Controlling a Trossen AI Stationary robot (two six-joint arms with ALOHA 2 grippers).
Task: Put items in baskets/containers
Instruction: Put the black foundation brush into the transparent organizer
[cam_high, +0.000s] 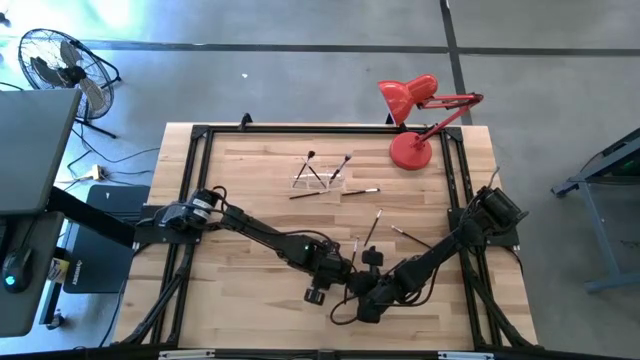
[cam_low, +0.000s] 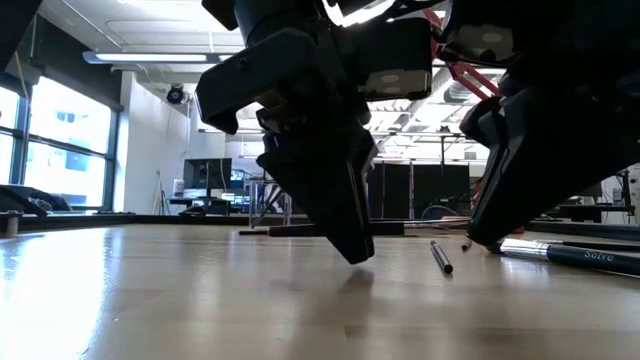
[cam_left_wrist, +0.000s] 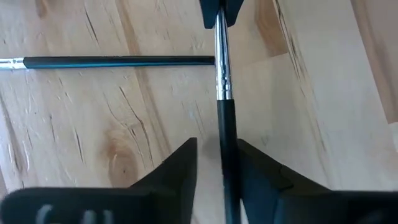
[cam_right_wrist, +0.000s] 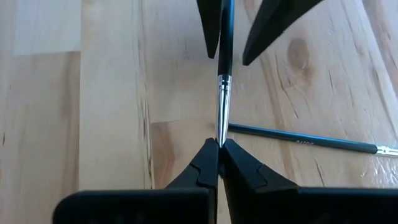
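- Brush (cam_right_wrist: 222, 93) is the thing being passed, and it is hanging between the two claws, near the front edge of the table (cam_high: 250, 200).
- The right claw (cam_right_wrist: 218, 144) is pinching the silver end of this brush, with its two fingers pressed tight together on it.
- The left claw (cam_left_wrist: 219, 155) is sitting around the dark handle, one finger on each side. I cannot tell if it is squeezing yet or only getting close.
- The brush's long side is pointing straight from one claw to the other, so both claws are lined up along it, facing each other.
- Another brush (cam_left_wrist: 118, 61) is lying flat on the wood, crossing just behind the held one.
- The clear holder (cam_high: 318, 176) is sitting far back on the table, beside the red lamp (cam_high: 412, 120), with a few brushes in it.
- I think the left arm is nearer that holder, so the brush should go that way next.
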